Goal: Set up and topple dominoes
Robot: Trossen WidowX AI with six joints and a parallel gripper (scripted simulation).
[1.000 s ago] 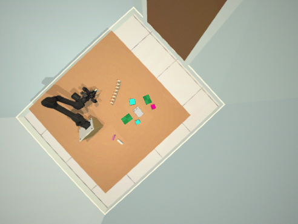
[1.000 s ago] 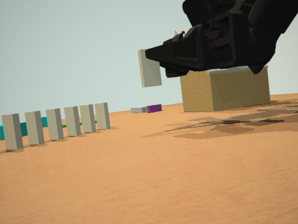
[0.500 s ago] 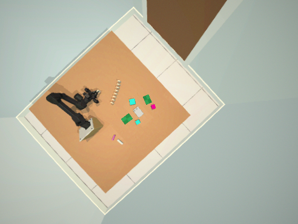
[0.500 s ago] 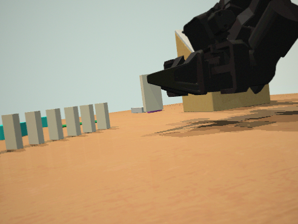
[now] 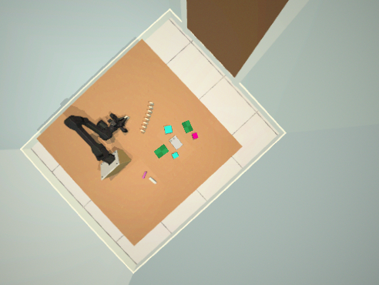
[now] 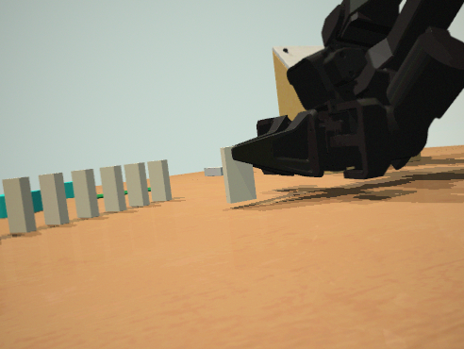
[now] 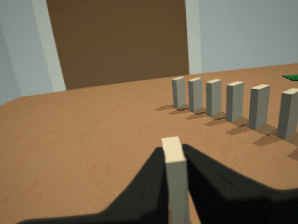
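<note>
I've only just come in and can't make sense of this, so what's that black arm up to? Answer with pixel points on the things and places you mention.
The arm's gripper (image 5: 127, 117) (image 6: 234, 153) (image 7: 172, 152) is shut on a pale domino (image 6: 240, 181) (image 7: 176, 175), holding it upright, low over the tabletop and apart from the row of standing dominoes (image 5: 145, 121) (image 6: 86, 193) (image 7: 234, 102). It seems to be bringing that piece to extend the row. The row stands, and the final push hasn't happened.

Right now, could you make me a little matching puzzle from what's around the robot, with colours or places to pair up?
Things:
1. Held domino
2. Domino row
3. Small pink square
4. Robot's base block

Matches:
A. Beside a green rectangle
B. Standing in a line
C. Under the arm's foot
D. Between the robot's fingers

Pairs: 1-D, 2-B, 3-A, 4-C
</note>
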